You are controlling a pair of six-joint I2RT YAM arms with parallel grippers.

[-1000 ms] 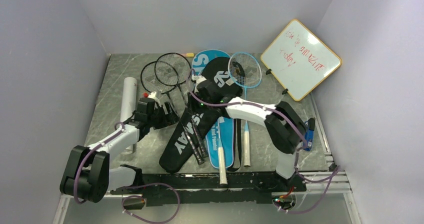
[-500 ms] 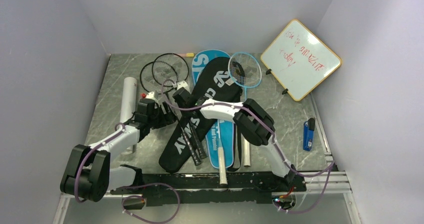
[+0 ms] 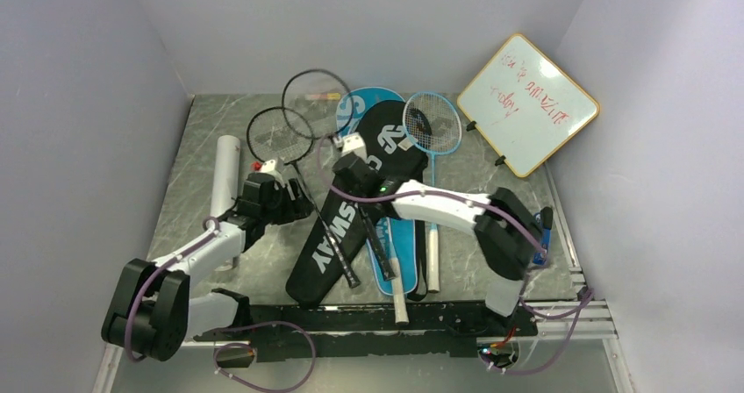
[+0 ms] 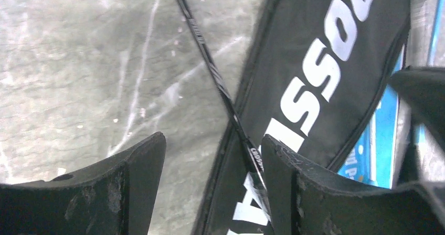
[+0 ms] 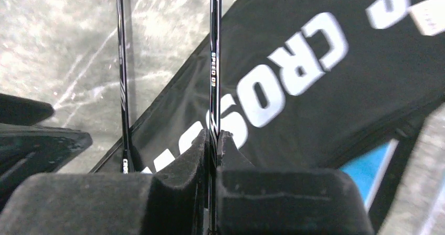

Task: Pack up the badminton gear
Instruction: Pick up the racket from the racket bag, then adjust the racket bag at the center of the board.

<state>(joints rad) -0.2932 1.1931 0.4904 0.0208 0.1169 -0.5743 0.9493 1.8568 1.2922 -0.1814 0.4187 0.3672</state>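
Observation:
In the right wrist view my right gripper [image 5: 214,140] is shut on the thin shaft of a black racket [image 5: 213,62]. That racket's head [image 3: 318,92] is raised toward the back, left of the black "CROSSWAY" cover [image 3: 346,222]. My right gripper [image 3: 349,167] sits over the cover's upper part. My left gripper [image 4: 212,148] is open, and the second black racket's shaft [image 4: 210,70] runs between its fingers, close to the right one. This racket's head [image 3: 279,136] lies on the table. The light-blue racket [image 3: 431,123] lies on the right, partly on the black cover [image 3: 386,257].
A white cardboard tube [image 3: 225,169] lies along the left side beside my left arm. The wood-framed whiteboard [image 3: 527,103] leans at the back right. A small blue object [image 3: 541,235] lies near the right wall. Both covers overlap in the middle of the marble table [image 3: 518,191].
My right gripper has closed on one black racket's shaft and swung it, so its head now sits farther back and higher. My left gripper has narrowed a little round the other shaft.

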